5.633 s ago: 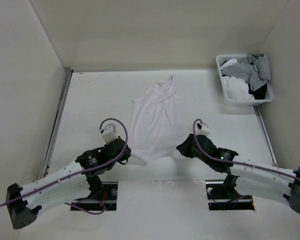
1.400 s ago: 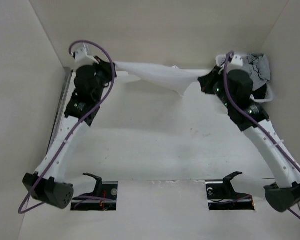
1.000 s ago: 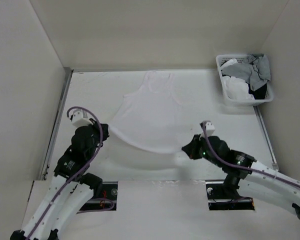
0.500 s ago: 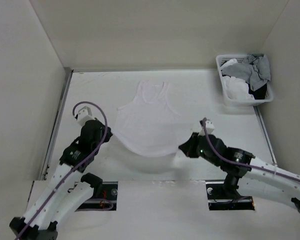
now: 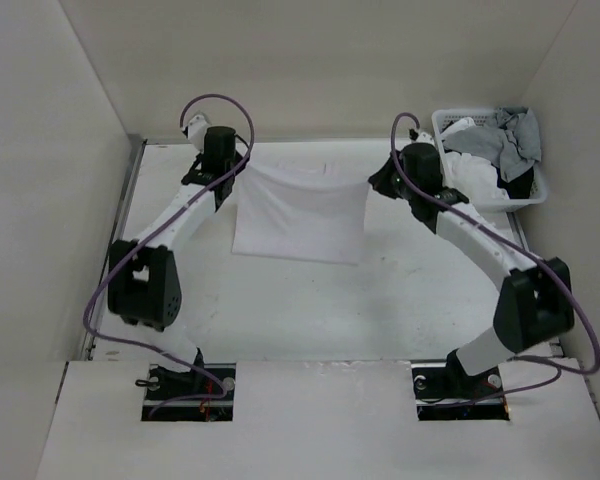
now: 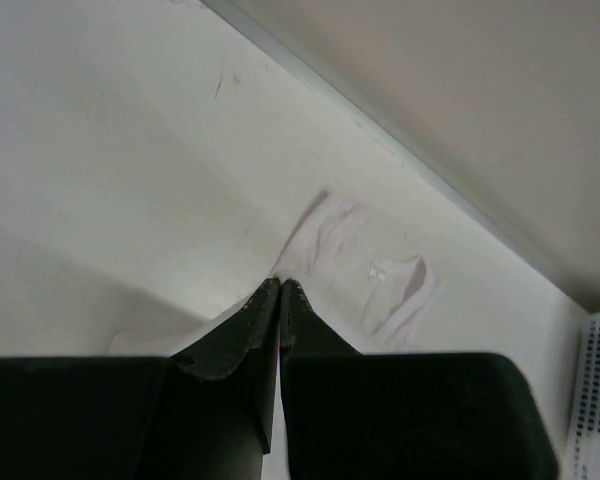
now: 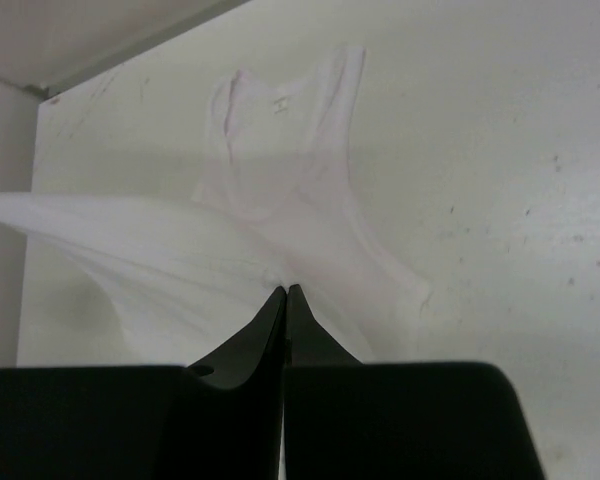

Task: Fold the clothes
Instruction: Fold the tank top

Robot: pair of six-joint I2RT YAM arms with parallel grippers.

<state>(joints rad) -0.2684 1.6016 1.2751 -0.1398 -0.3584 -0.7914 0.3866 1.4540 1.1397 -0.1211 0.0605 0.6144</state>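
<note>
We're pinching the thin plain white garment (image 5: 300, 215) upper-middle of frame, left gripper (image 5: 237, 172) and right gripper (image 5: 373, 186) both clenched on its corners. Light, floppy stuff, so corners work best.

White-and-black left arm (image 5: 170, 224) and right arm (image 5: 475, 237) reach far toward twelve o'clock; left gripper (image 5: 234, 171) at eleven, right gripper (image 5: 374, 183) at one, each pinched tight on the plain white garment (image 5: 300, 215).

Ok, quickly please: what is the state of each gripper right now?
Left gripper: closed, holding the white garment.
Right gripper: closed, holding the white garment too.
</note>
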